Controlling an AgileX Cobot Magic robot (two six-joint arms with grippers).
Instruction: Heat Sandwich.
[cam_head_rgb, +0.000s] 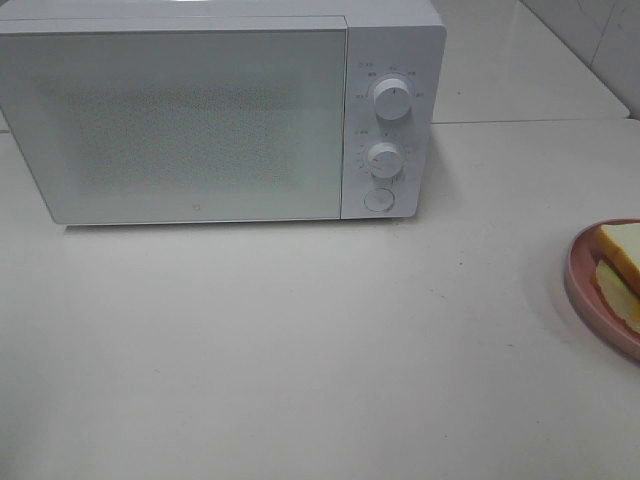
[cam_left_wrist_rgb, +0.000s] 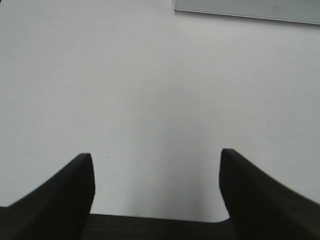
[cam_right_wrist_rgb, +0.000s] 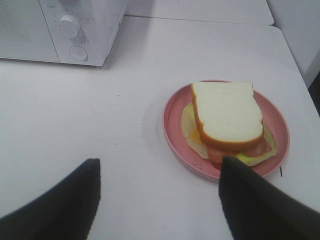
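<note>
Sandwich (cam_head_rgb: 622, 262) sat on its pink plate (cam_head_rgb: 583, 285) at the frame's right edge, microwave (cam_head_rgb: 220, 110) door shut; nothing was done yet. Left end effector (cam_left_wrist_rgb: 156, 175) and right end effector (cam_right_wrist_rgb: 159, 187) gaped wide, empty.

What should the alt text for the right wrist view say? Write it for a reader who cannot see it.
A sandwich with white bread on top sits on a round pink plate on a white table. The open right claw frames the foreground with two dark fingers, holding nothing. A white microwave with its door shut stands beyond.
</note>
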